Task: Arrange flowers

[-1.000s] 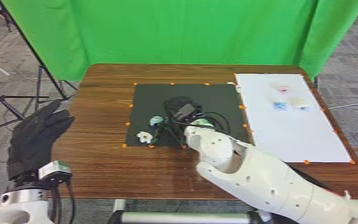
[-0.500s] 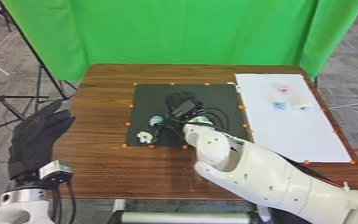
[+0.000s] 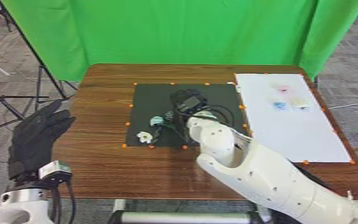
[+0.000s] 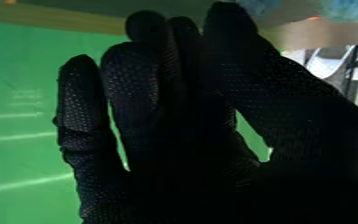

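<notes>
My right hand (image 3: pixel 189 101) is over the upper middle of the black mat (image 3: pixel 153 95) in the head view, to the right of two flowers. A light blue flower (image 3: pixel 157 121) and a white flower (image 3: pixel 144 137) lie on the mat's left part, with dark stems between them and my wrist. In the right wrist view, my right hand (image 4: pixel 180 135) has its fingers extended, the thumb close beside them; a pale blue blurred shape (image 4: pixel 346 10) shows past the thumb. My left hand (image 3: pixel 39 137) rests open beside the table's left edge.
On the white sheet (image 3: pixel 295 135) at the right lie a pink flower (image 3: pixel 284 89), a blue flower (image 3: pixel 280 105) and a pale cream flower (image 3: pixel 301 104). Orange markers line the mat and sheet. A green curtain (image 3: pixel 198 35) hangs behind the brown table (image 3: pixel 109 175).
My right hand has shifted a little farther from the robot and to the right over the mat. The light blue and white flowers and my left hand have kept their places.
</notes>
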